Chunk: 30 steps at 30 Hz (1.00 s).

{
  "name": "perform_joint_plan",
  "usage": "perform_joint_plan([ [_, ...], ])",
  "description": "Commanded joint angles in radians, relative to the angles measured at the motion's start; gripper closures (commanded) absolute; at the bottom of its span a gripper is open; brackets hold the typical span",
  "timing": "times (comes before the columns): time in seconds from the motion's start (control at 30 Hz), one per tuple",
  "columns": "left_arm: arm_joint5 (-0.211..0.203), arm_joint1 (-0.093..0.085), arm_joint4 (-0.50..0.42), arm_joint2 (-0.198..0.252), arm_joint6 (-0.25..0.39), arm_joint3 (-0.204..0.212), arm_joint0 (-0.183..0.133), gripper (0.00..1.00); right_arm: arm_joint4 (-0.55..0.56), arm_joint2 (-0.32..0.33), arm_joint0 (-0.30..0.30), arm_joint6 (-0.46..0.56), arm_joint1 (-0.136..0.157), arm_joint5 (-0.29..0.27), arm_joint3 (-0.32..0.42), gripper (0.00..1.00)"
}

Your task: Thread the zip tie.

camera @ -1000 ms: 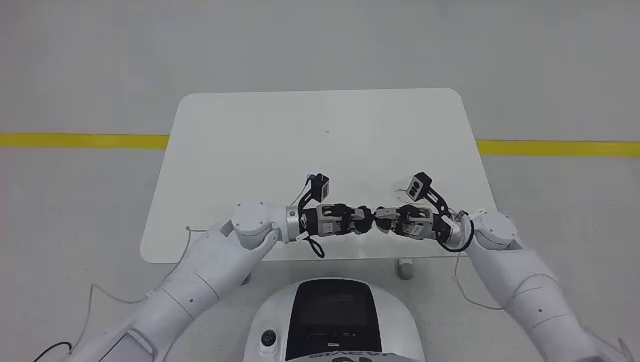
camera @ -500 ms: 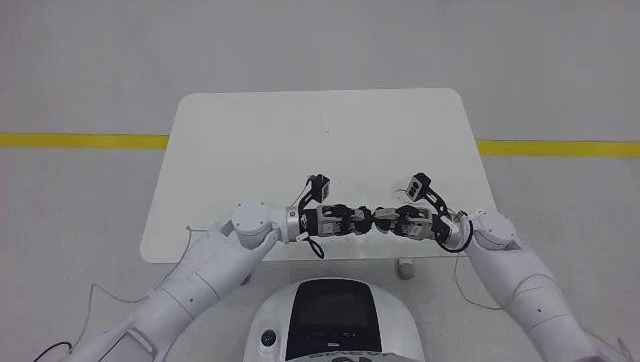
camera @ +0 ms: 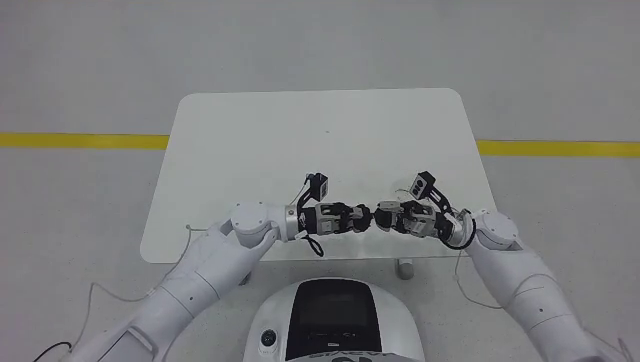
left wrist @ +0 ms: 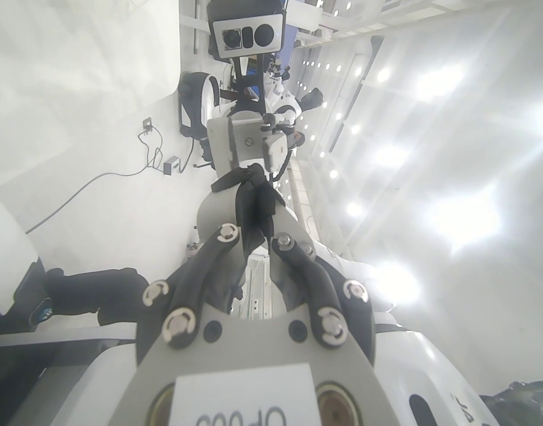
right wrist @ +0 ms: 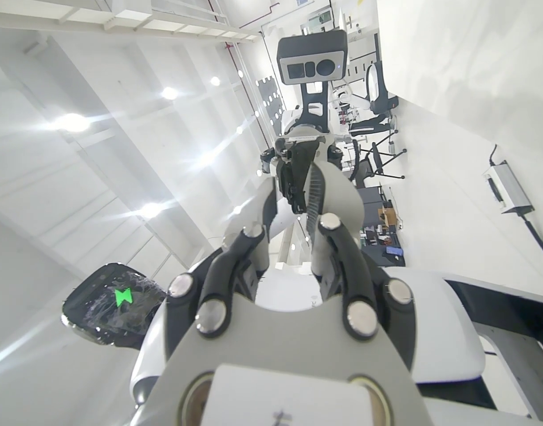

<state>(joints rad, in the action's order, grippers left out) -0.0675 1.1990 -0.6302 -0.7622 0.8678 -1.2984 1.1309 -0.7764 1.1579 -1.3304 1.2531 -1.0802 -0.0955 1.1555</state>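
Note:
Both arms meet tip to tip over the table's front edge. A black zip tie [camera: 373, 216] spans the small gap between them. My left gripper [camera: 362, 218] is shut on the zip tie [left wrist: 253, 199], whose strap runs from between its fingers [left wrist: 229, 233] to a bunched end at the right gripper [left wrist: 249, 146] facing it. My right gripper [camera: 386, 219] is opening around the ribbed strap of the zip tie [right wrist: 315, 190], which leads toward the left gripper [right wrist: 298, 159] opposite. How far the tail sits in the head is hidden.
The white table [camera: 320, 142] stretches away beyond the grippers with a bare top. Its front edge lies just under both wrists. Cables and a small box [left wrist: 169, 165] lie on the floor off to the side.
The two joined grippers have barely moved and are still tip to tip. The left hold on the zip tie is unchanged, but the right gripper has begun to open.

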Motion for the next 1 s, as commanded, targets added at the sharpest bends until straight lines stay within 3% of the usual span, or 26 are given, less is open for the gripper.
perform_joint_plan([
  [0.0, -0.011, -0.001, -0.005, -0.003, 0.007, -0.002, 0.002, 1.0, -0.015, 0.008, -0.002, -0.011, 0.0, -0.003, -0.004, 0.0],
  [0.1, -0.02, -0.003, -0.004, -0.006, 0.038, -0.001, -0.001, 1.0, -0.039, 0.016, -0.005, -0.031, -0.002, -0.008, -0.006, 0.0],
  [0.47, -0.02, -0.003, -0.004, -0.006, 0.038, -0.001, -0.001, 1.0, -0.039, 0.016, -0.005, -0.031, -0.002, -0.008, -0.006, 0.0],
  [0.57, -0.106, -0.006, 0.214, 0.013, -0.113, -0.02, -0.003, 1.0, -0.039, 0.016, -0.005, -0.031, -0.002, -0.008, -0.006, 0.0],
  [0.73, -0.202, -0.011, 0.427, 0.022, -0.246, -0.01, 0.0, 1.0, -0.039, 0.016, -0.005, -0.031, -0.002, -0.008, -0.006, 0.0],
  [0.8, -0.224, -0.014, 0.508, 0.027, -0.282, -0.004, -0.003, 1.0, -0.039, 0.016, -0.005, -0.031, -0.002, -0.008, -0.006, 0.0],
  [0.9, -0.273, -0.016, 0.561, 0.029, -0.298, -0.002, 0.001, 1.0, -0.039, 0.016, -0.005, -0.031, -0.002, -0.008, -0.006, 0.0],
  [0.97, -0.273, -0.019, 0.606, 0.03, -0.304, -0.014, 0.0, 1.0, -0.039, 0.016, -0.005, -0.031, -0.002, -0.008, -0.006, 0.0],
])
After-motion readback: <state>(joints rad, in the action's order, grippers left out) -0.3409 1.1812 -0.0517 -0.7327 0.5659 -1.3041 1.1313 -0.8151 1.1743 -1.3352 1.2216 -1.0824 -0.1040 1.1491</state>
